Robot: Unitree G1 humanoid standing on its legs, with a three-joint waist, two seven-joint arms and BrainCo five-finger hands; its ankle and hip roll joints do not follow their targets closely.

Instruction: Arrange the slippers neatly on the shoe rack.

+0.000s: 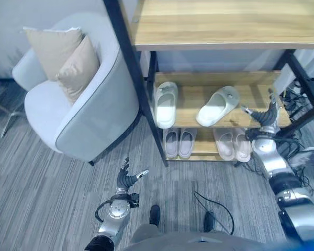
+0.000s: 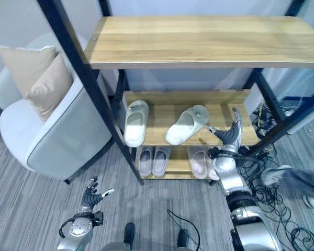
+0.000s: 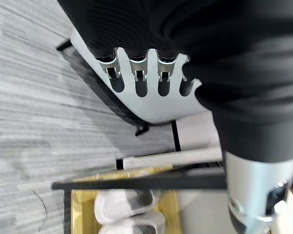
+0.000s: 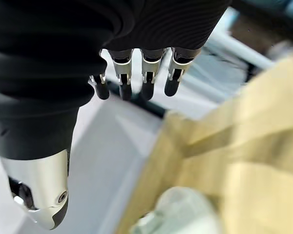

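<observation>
On the shoe rack [image 1: 146,99], the middle shelf [image 1: 251,99] carries two pale slippers: one slipper [image 1: 166,103] lies straight near the rack's left post, the other slipper [image 1: 218,105] lies slanted beside it. Two more pairs [image 1: 179,142] [image 1: 233,144] sit on the bottom shelf. The right hand [image 1: 264,116] hovers at the middle shelf's right end, fingers spread wide, holding nothing. The left hand [image 1: 127,179] hangs low over the floor [image 1: 42,183] in front of the rack, fingers relaxed, empty. An armchair [image 1: 73,104] stands left of the rack.
</observation>
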